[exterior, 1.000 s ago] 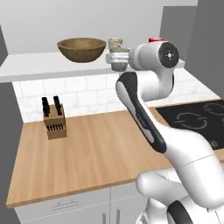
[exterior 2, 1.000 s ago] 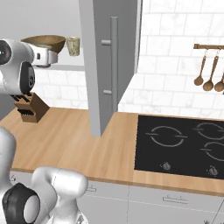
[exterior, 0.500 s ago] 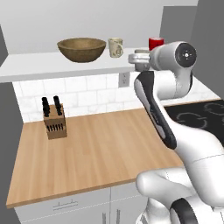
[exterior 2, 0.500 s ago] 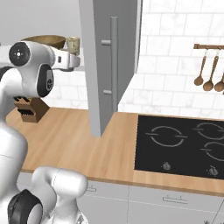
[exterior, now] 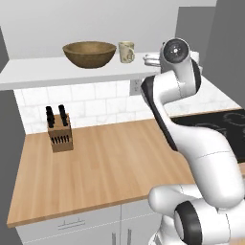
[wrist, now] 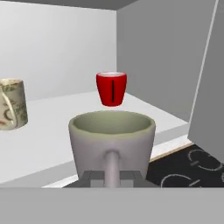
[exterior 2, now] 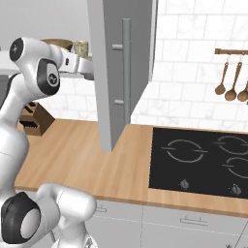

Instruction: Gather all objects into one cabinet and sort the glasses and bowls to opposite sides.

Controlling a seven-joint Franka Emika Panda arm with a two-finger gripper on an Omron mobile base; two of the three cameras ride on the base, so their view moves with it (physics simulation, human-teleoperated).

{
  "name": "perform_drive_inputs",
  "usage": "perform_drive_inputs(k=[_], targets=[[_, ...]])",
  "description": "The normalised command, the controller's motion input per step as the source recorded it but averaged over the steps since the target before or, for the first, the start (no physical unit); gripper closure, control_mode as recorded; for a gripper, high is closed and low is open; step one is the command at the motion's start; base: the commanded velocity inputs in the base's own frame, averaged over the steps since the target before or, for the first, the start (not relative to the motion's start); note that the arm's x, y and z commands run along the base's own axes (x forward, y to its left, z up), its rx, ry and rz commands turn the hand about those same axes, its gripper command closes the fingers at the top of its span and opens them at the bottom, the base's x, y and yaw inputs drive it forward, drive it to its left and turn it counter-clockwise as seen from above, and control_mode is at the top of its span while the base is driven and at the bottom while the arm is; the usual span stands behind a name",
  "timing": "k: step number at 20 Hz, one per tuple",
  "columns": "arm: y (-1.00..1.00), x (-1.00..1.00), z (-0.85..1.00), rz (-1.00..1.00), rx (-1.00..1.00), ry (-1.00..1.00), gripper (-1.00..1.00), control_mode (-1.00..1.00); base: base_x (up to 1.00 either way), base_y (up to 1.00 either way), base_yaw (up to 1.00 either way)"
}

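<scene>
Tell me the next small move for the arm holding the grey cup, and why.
Probably ease forward and set the grey cup on the white shelf beside the red cup: the pincer grips it at the shelf's edge, and the mug stands left.

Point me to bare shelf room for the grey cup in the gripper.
Free patch: the white shelf between the cream mug and the red cup, ahead of the grey cup that the gripper holds. Also bare: the strip between the red cup and the cabinet's right wall. The wooden bowl fills the left part.
</scene>
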Motion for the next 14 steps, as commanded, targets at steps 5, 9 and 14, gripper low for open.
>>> perform_drive_inputs(k=[5,9,14], targets=[[-0.31,0.24,0.00,0.01,0.00,-0.02,1.00,-1.00,0.00,0.00,0.00],[-0.29,0.44,-0.01,0.04,0.00,0.00,1.00,-1.00,0.00,0.00,0.00],[-0.06,0.31,0.00,0.01,-0.07,-0.12,1.00,-1.00,0.00,0.00,0.00]])
